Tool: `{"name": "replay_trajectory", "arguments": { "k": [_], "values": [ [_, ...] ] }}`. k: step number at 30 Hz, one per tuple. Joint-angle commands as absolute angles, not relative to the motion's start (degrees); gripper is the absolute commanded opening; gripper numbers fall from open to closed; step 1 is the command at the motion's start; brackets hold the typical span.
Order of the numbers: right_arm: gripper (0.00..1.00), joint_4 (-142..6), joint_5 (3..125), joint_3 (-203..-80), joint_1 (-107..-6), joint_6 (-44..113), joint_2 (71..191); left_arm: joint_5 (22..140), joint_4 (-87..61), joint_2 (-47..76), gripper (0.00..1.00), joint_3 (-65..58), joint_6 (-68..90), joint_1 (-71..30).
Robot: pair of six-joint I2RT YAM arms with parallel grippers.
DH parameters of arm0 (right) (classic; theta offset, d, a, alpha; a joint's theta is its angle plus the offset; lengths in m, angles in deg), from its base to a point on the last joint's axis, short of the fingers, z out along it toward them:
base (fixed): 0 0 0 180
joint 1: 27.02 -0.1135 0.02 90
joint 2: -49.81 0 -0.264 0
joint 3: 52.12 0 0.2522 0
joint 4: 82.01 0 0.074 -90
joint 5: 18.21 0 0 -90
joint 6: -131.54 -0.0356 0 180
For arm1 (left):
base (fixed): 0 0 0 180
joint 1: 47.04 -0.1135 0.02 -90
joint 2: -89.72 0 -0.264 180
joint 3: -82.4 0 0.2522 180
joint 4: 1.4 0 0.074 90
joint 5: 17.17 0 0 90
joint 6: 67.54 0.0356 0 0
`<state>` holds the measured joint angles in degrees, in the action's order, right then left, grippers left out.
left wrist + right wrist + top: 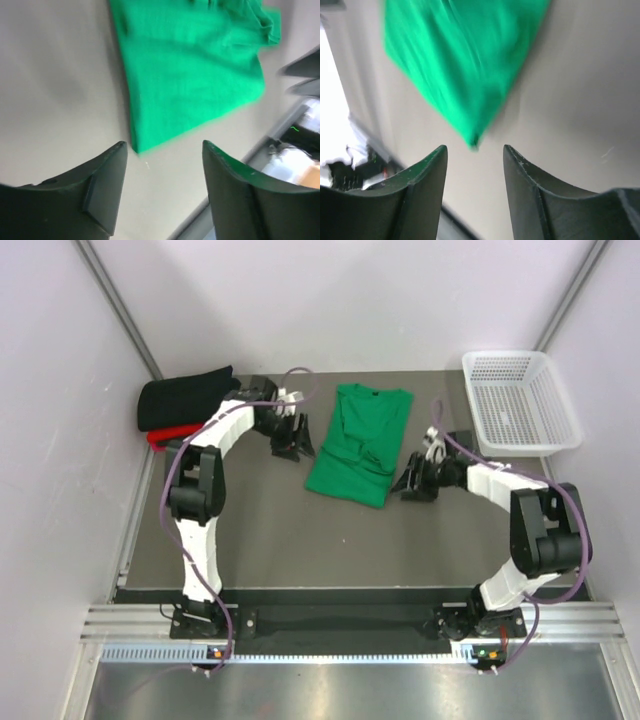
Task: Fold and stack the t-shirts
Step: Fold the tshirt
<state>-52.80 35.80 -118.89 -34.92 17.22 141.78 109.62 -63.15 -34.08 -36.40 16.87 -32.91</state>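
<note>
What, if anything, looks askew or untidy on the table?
The green shirt lies folded but skewed, with cloth bunched near its middle. At the far left, the red shirt sticks out from under the black shirt. Nothing looks spilled or damaged.

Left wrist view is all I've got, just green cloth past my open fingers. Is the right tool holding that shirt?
Observer: No. The right tool is open at the right edge of the green shirt, gripping nothing.
Operator: Where are the other shirts?
Observer: A black shirt lies on a red shirt at the far left.
Operator: Anything else out there?
Observer: A white basket sits at the far right.
</note>
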Motion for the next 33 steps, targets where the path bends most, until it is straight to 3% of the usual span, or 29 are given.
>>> {"name": "replay_trajectory", "arguments": {
  "k": [1, 9, 33],
  "values": [
    [0.50, -55.0, 30.6, -111.7, -37.6, 10.2, 142.1, 118.9, -63.0, -31.6, 0.69, -26.1, 10.2, -35.8],
    [0.52, -60.5, 30.3, -111.7, -40.3, 5.6, 146.0, 125.8, -59.7, -32.0, 0.70, -18.7, 6.5, -36.9],
    [0.46, -64.7, 29.7, -115.1, -41.4, 0.8, 151.5, 126.9, -57.7, -41.5, 0.54, -23.0, 4.5, -34.9]
  ]
}}
